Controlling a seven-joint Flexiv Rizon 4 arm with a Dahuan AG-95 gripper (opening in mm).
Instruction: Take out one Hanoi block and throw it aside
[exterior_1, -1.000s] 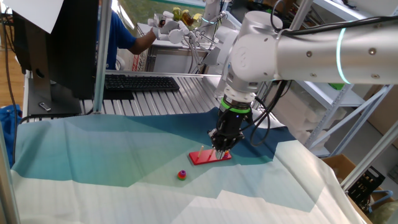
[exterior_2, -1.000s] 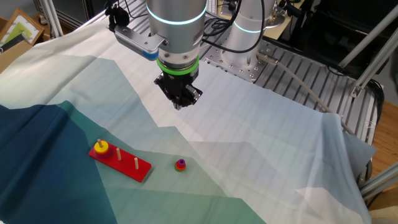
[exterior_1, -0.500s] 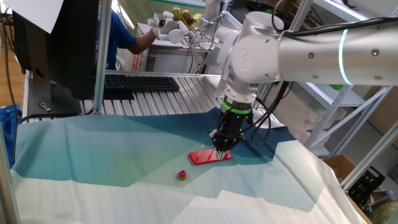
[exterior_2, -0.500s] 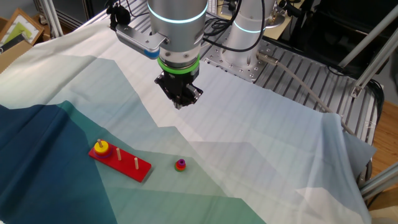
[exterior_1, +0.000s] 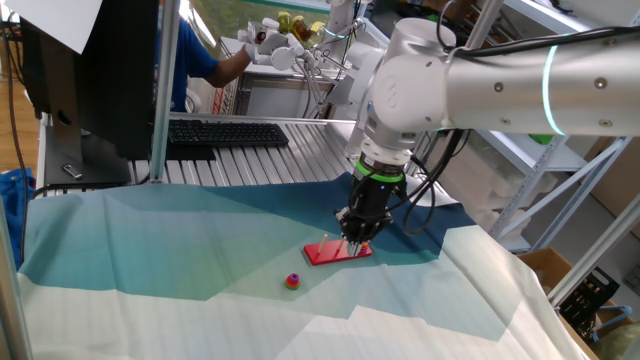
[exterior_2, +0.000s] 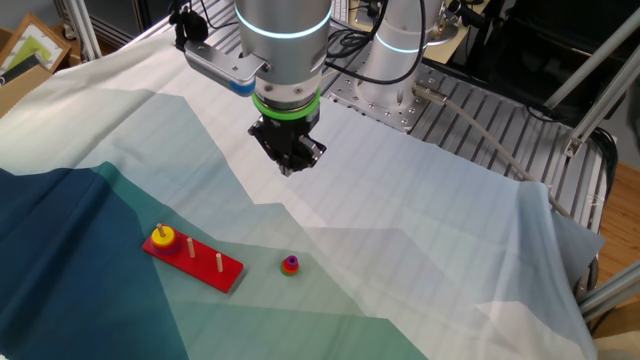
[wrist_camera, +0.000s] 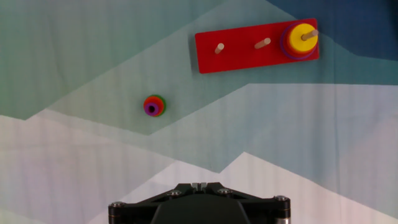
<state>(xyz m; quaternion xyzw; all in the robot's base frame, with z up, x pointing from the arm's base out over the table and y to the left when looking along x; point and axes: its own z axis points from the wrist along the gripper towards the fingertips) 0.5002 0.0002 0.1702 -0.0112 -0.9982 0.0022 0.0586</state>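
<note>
At two o'clock in the hand view, a small flat yellow plastic ring (wrist_camera: 301, 37), likely light and slick, tops its peg for an outer-rim pinch; the black two-finger gripper (exterior_2: 287, 160) hangs high, holding nothing, its fingers closed.

Matt, creased cloth (exterior_2: 420, 250) covers the bench; below the gripper (exterior_2: 287, 160), a glossy red plastic peg base (wrist_camera: 255, 53) holds pale wooden pegs (wrist_camera: 262, 43).

No text, label, brand, number or sign could be read in any of the three views; nothing legible stood on the objects or the equipment.
</note>
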